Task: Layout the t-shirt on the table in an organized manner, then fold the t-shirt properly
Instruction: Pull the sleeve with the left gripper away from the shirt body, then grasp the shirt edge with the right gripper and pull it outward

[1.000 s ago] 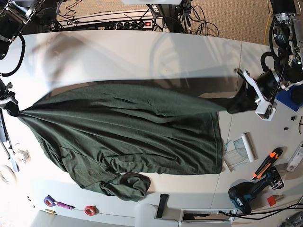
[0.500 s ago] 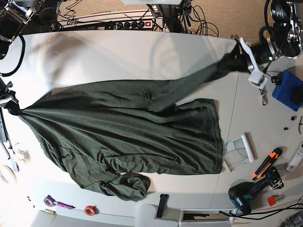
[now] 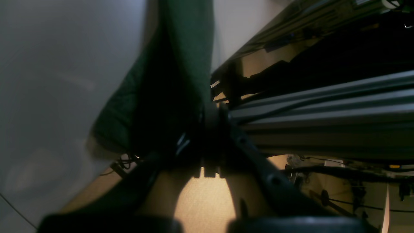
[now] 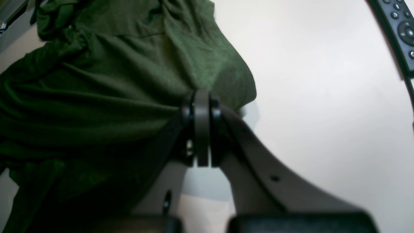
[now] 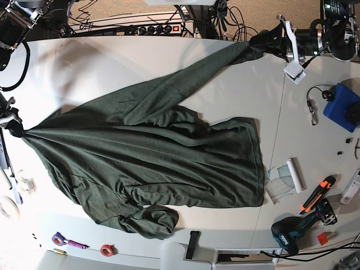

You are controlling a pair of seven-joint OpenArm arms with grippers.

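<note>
At the near edge of the white table [image 5: 225,84] lay a power drill [image 5: 292,233], an orange utility knife [image 5: 318,194] and two tape rolls [image 5: 107,249]. Just beyond them began the dark green t-shirt [image 5: 157,163], with one bunched lump of cloth at its near side. The shirt covered the middle of the table, wrinkled and only partly flat, its straight hem toward the base view's right.

At that view's left edge, the right gripper [image 5: 15,130] had its fingers clenched on a gathered corner of the shirt. Its wrist view showed the tips [image 4: 201,106] pressed together, with folds fanning out from them. A remote control [image 4: 401,29] lay off to one side.

Farther back, a long band of fabric ran diagonally from the shirt's body toward the far edge. There the left gripper [image 5: 265,40] pinched its end. In the left wrist view the fingers [image 3: 212,113] were closed tight on dark cloth at the table's rim. A power strip [image 5: 157,28] sat beyond the table.
</note>
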